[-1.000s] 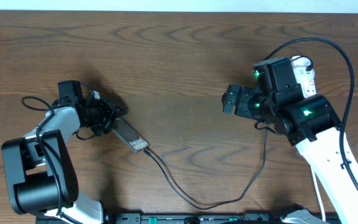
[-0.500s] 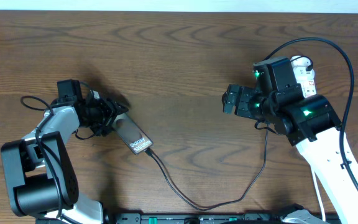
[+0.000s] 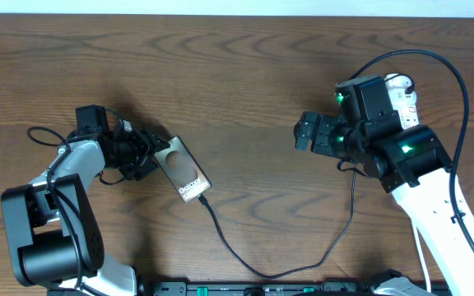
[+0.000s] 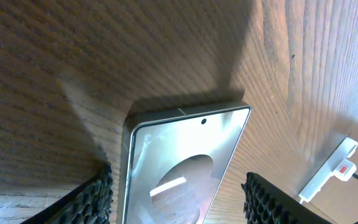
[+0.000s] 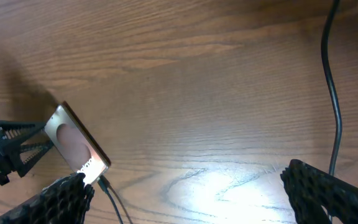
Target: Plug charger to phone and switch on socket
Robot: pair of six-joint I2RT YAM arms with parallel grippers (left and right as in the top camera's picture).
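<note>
Phone: flat, glossy brownish-grey slab with a dark edge (image 3: 183, 170); stiff, slick-faced, probably light and breakable; I judge its long side edges the best hold.
Location: left half of the tabletop, midway between far and near edges.
Left tool (image 3: 151, 154): spread wide, straddling the phone's unlettered end, not clamped.
Right tool (image 3: 300, 133): spread wide, empty, well apart from the phone.
Charger: limp thin black cable (image 3: 286, 268); its tip meets the lettered end, but I cannot tell whether it is seated.

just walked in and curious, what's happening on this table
The left tool sits open around one end of the phone, which lies flat on the table. The charger looks plugged into its other end. The right tool hovers open and empty, with the socket behind that arm.
</note>
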